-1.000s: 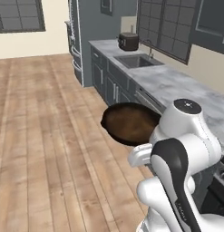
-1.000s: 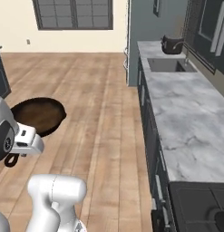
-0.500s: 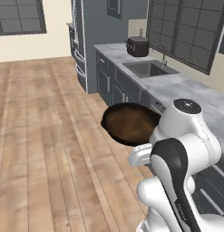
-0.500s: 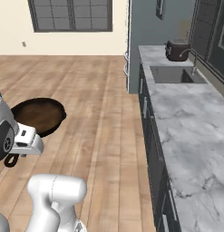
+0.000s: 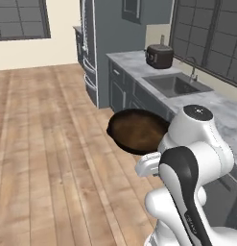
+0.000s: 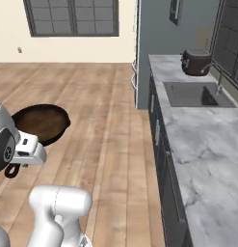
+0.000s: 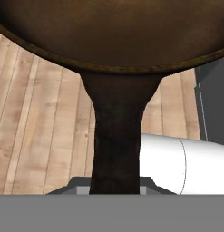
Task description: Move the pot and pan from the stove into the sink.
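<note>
Hand view: pan [image 7: 113, 31] held by its handle, fingers clamped on it | pan aloft over wood floor, level, well short of sink [image 5: 175, 85] | advice: keep skillet flat, approach counter [image 6: 202, 140] squarely, lower into basin clear of faucet [image 6: 218, 75].

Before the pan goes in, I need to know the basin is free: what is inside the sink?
The sink shows bare grey steel with nothing in it. Its near wall hides part of the floor in both base views, so that strip cannot be checked.
</note>
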